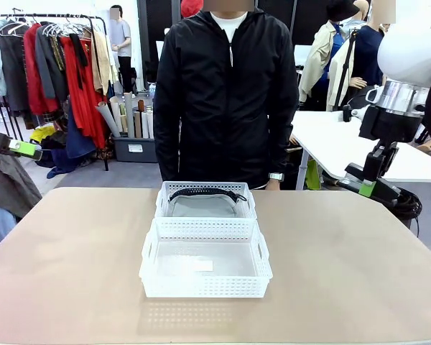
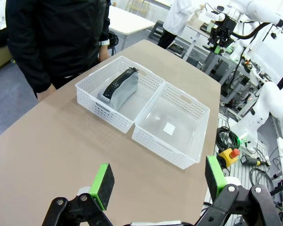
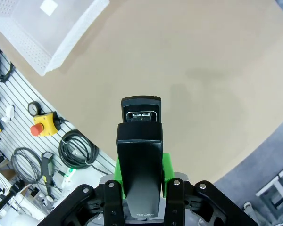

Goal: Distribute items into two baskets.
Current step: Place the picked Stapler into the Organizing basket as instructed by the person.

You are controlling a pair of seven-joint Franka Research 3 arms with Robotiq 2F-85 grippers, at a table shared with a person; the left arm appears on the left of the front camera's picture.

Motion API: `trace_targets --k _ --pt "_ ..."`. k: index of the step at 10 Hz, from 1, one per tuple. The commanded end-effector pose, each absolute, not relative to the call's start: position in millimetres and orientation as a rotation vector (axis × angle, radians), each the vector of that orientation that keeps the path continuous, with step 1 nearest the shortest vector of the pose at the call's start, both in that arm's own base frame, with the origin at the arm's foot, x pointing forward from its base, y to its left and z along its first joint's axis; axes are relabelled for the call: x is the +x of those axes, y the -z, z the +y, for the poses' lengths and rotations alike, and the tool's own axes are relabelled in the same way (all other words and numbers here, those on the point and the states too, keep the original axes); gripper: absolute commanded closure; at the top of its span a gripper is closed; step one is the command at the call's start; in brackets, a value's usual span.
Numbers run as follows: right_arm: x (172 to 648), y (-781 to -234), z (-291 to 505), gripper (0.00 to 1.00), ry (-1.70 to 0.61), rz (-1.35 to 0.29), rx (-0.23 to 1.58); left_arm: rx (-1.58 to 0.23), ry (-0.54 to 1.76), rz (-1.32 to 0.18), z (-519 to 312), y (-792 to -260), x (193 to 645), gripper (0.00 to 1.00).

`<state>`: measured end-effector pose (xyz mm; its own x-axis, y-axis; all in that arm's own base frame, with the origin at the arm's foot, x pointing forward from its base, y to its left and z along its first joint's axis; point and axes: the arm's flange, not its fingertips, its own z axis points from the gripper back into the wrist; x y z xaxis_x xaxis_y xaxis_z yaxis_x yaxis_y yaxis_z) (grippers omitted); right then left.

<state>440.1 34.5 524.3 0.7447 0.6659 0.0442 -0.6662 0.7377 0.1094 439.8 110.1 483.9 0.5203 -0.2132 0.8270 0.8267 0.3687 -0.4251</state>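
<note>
Two white lattice baskets sit end to end at the table's middle. The far basket [image 1: 162, 201] [image 2: 102, 106] holds the grey pouch [image 1: 202, 205] [image 2: 118, 89] with its black zipper strap on top. The near basket [image 1: 205, 284] [image 2: 161, 147] [image 3: 24, 45] has only a white label on its floor. My right gripper [image 1: 368, 188] [image 3: 140, 175] hangs above the table's right edge, shut on the black stapler [image 3: 140, 141], which sticks out past the green pads. My left gripper [image 1: 25, 149] [image 2: 158, 181] stands open and holds nothing, high off the table's left side.
A person in a black jacket [image 1: 226, 93] stands at the far edge right behind the baskets, arms down. Bare tabletop [image 1: 72, 251] lies on both sides of the baskets. Cables and a red stop button [image 3: 37, 128] lie off the table's near edge.
</note>
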Motion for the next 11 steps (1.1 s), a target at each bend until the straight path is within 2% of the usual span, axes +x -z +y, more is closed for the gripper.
trace_targets --k 1,11 --pt "439.8 -526.4 34.5 1.0 -0.725 -0.008 0.119 -0.966 0.754 -0.759 110.4 -485.5 439.0 0.0" --pt "439.8 -526.4 34.5 1.0 -0.725 -0.008 0.119 -0.966 0.754 -0.759 110.4 -485.5 439.0 0.0"
